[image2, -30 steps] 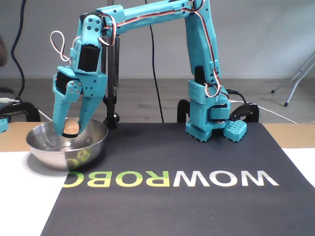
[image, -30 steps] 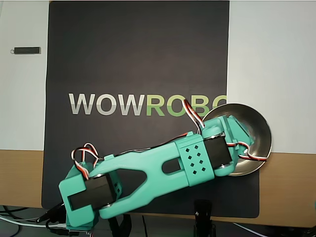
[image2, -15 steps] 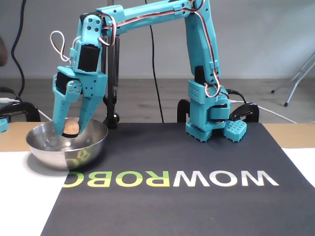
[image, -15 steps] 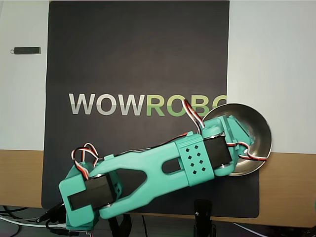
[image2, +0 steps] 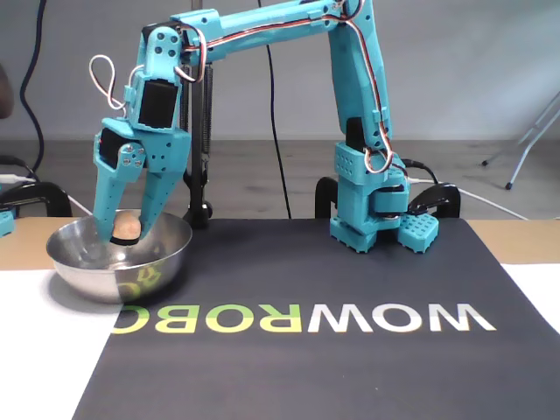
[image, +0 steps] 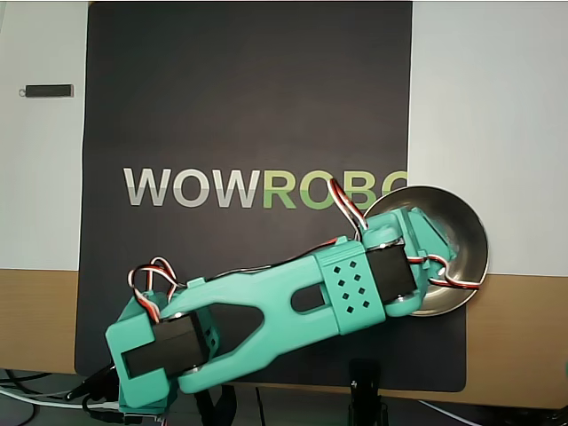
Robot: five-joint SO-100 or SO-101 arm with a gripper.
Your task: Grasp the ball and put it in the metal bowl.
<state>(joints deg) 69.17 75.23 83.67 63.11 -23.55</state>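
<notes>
Caution: your tool [image2: 124, 234] grips the ball [image2: 126, 227] just inside the metal bowl [image2: 166, 262]; release too high and it may bounce out onto the counter [image2: 35, 350].

Bare mat [image2: 350, 367] beside the metal bowl [image2: 96, 280]; arm base [image2: 372, 219] behind.

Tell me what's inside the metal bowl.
In the fixed view, the gripper reaches into the bowl, shut on the ball. The bowl's floor is partly in view.
</notes>
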